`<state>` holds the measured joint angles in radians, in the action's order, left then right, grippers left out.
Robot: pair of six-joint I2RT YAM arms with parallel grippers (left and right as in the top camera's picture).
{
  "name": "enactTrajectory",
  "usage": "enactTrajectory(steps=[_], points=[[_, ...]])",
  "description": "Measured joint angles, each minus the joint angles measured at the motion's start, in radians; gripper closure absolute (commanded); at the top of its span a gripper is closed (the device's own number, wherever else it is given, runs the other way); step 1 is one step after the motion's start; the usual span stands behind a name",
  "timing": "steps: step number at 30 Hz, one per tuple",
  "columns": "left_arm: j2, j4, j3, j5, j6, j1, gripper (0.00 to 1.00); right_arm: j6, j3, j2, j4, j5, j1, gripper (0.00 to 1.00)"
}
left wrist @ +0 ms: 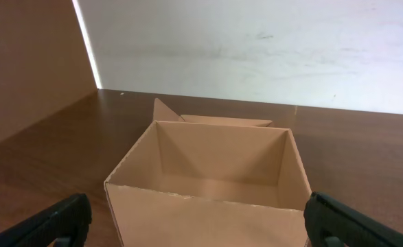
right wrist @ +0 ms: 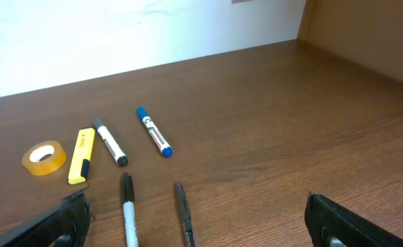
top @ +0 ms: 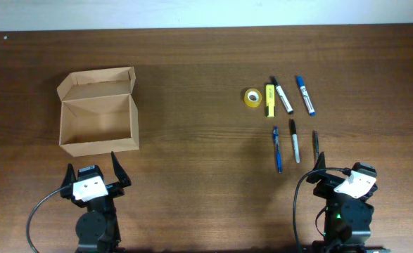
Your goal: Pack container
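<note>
Two grippers sit at your near edge of the table (top: 192,63), a dark brown wood-grain top that runs back to a white wall (left wrist: 256,48). A brown side panel (left wrist: 22,68) stands at its left end and a second brown panel (right wrist: 373,34) at its right. Your left gripper (top: 91,165) is spread wide and holds nothing. Just ahead of it the container (top: 99,145), a plain tan cardboard box, stands upright on the left half of the table, its flap lid (top: 97,83) folded back toward the wall and its brown floor showing. Your right gripper (right wrist: 200,223) is likewise splayed with nothing in it. Ahead of it, well apart from the box, loose items lie on the wood: a yellow tape roll (top: 252,98) just beside a yellow highlighter (top: 269,100), then a black-capped white marker (top: 282,95) and a blue marker (top: 305,95). Nearer the gripper lie a blue pen (top: 277,149), a black marker (top: 294,140) and a dark pen (top: 316,143).
</note>
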<state>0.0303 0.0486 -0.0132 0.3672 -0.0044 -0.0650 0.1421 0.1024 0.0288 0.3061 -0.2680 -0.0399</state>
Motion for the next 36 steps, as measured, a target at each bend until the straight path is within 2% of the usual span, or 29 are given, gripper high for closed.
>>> enactTrajectory(steps=[16,20,23,26,30,36], points=[[0.000,0.000,0.000,-0.024,0.000,0.000,0.00,0.000,0.000,0.000,0.000,0.000,0.000,0.01],[0.000,-0.033,0.000,-0.173,0.000,0.001,0.00,0.000,0.000,0.000,0.000,0.000,0.000,0.01],[0.003,0.060,-0.053,-0.277,-0.027,0.000,0.00,-0.001,0.000,0.000,0.000,0.000,0.000,0.01],[0.045,0.179,-0.195,-0.327,-0.060,0.000,0.00,-0.001,0.000,0.000,0.000,0.000,0.000,0.01],[0.211,0.356,-0.478,-0.320,-0.080,0.000,0.00,-0.001,0.000,0.000,0.000,0.000,0.000,0.01],[0.713,0.718,-1.025,-0.254,-0.094,0.000,0.00,0.000,-0.001,-0.002,-0.002,0.001,0.000,0.01]])
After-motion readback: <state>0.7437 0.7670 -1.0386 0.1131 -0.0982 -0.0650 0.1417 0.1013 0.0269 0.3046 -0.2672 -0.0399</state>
